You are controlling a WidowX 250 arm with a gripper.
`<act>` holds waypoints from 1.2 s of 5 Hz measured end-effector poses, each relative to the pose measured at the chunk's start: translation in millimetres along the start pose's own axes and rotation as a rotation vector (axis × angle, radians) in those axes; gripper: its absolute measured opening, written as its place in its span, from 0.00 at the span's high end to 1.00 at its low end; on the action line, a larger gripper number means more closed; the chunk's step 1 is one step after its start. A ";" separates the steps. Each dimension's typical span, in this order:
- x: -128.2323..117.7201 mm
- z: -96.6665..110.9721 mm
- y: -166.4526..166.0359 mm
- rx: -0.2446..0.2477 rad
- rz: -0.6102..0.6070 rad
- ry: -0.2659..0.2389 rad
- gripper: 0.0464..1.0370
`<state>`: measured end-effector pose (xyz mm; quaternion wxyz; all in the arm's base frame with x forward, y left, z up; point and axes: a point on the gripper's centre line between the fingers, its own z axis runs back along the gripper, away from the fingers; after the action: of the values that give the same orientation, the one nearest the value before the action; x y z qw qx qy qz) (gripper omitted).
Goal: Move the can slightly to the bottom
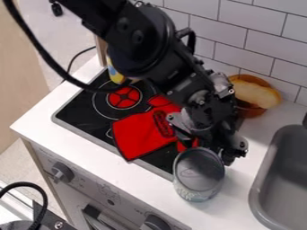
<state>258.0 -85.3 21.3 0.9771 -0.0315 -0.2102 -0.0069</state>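
The black gripper [208, 143] hangs over the counter at the right end of the stove, right up against the back edge of the can. Whether it holds the can cannot be made out. The can [198, 175] is a grey-silver cylinder with a pale patterned lower side, standing upright on the white counter [234, 197] just right of the stove's front corner. Part of its far side is hidden by the gripper.
A red cloth [141, 132] lies across the black stove [81, 108], left of the gripper. Behind the arm, a brown bowl [251, 110] holds a bread-like piece by the tiled wall. The grey sink [258, 193] lies to the right. Knobs line the front panel.
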 end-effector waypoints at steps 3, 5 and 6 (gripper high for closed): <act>41.7 13.9 17.1 0.095 0.088 -0.089 0.04; 40.8 23.3 67.3 0.202 0.109 0.115 0.04; 35.3 27.2 98.3 0.169 0.164 0.184 0.04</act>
<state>281.7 14.5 54.8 0.9887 0.0348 -0.1165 0.0878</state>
